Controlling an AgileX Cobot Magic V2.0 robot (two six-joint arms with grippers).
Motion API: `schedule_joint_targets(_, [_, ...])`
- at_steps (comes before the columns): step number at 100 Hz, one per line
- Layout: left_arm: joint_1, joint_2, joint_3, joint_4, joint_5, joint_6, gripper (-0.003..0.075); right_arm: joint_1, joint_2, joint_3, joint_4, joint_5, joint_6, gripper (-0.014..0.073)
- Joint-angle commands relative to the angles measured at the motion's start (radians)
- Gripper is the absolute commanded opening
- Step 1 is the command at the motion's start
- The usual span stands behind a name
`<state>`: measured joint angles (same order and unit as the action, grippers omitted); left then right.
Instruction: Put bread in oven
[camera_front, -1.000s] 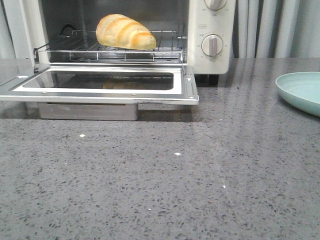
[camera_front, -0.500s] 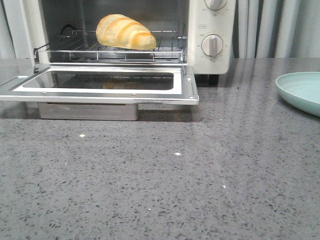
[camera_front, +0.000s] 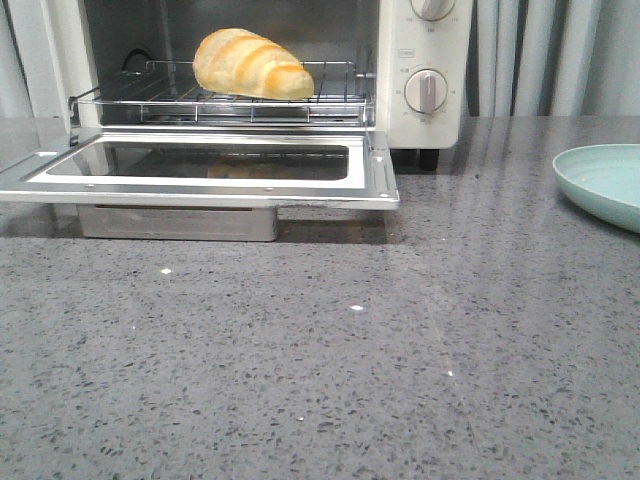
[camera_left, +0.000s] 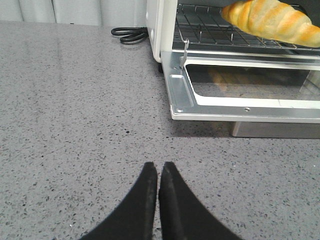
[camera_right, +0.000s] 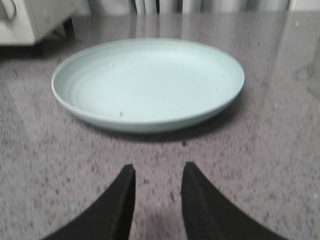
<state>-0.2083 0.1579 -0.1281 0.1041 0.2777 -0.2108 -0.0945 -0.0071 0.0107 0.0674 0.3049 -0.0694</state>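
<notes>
The golden bread (camera_front: 250, 63) lies on the wire rack inside the cream-white oven (camera_front: 430, 60), whose glass door (camera_front: 200, 170) hangs open and flat. The left wrist view also has the bread (camera_left: 272, 20) on the rack, far from my left gripper (camera_left: 158, 167); that gripper is shut with nothing in it, low over the grey counter. My right gripper (camera_right: 158, 169) is open and empty just short of the pale green plate (camera_right: 147, 82). Neither gripper appears in the front view.
The pale green plate (camera_front: 603, 183) sits at the right edge of the front view. A black cord (camera_left: 129, 35) lies coiled behind the oven's left side. Curtains hang behind the counter.
</notes>
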Motion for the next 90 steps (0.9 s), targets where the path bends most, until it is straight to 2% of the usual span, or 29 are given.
schedule_joint_targets(1, [0.002,0.021,-0.029,-0.007,-0.079,-0.008,-0.0022,-0.006,-0.021,0.024,-0.014,-0.033,-0.017,0.0192])
schedule_joint_targets(26, [0.002,0.021,-0.029,-0.007,-0.079,-0.008,-0.0021,-0.001,-0.021,0.024,-0.052,0.024,-0.017,0.0192])
schedule_joint_targets(90, [0.002,0.021,-0.029,-0.007,-0.079,-0.008,-0.0021,0.013,-0.021,0.024,-0.052,0.022,-0.017,0.0192])
